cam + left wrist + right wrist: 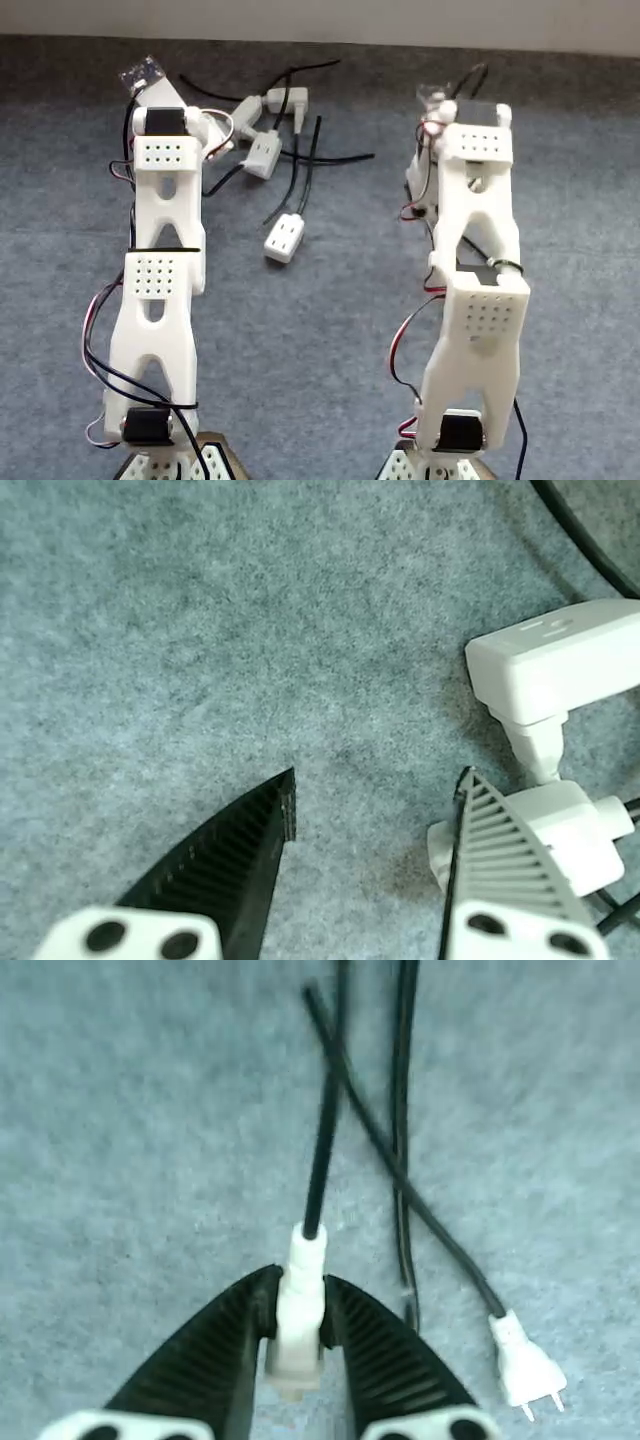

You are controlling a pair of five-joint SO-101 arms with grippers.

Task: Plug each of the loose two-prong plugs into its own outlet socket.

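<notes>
The right hand (298, 1282) is clamped shut on the body of a small white moulded plug (296, 1332). Its black ribbed fingers pinch it from both sides, and the plug's thin black cord (322, 1140) runs out ahead over the grey felt-covered bench (120, 1110). I cannot see the prongs, so I cannot tell which way they face. If they point back into the hand, no push will seat them. The hold is also narrow, so I'd expect the plug to swivel once it meets resistance.

Two more black cords (402, 1080) lie close by, one crossing the held cord and ending in a second white two-prong plug (525, 1368) loose on the felt. Carrying the held plug off could drag that tangle along and flick the loose plug somewhere awkward.

The left hand (378, 780) is spread wide with nothing in it, over bare felt. Its white finger (495, 860) sits right by a small white socket piece (585, 820), though I cannot tell if they touch. That piece joins by a short stub to a larger white rectangular outlet block (560, 660). Both look light and unanchored, so a stray nudge would shift them, and an unbraced socket would likely slide away from an incoming plug.

From above, a white three-slot socket block (285, 237) lies alone between the arms. The right hand is well apart from every socket, so it faces a long carry with a trailing cord.
</notes>
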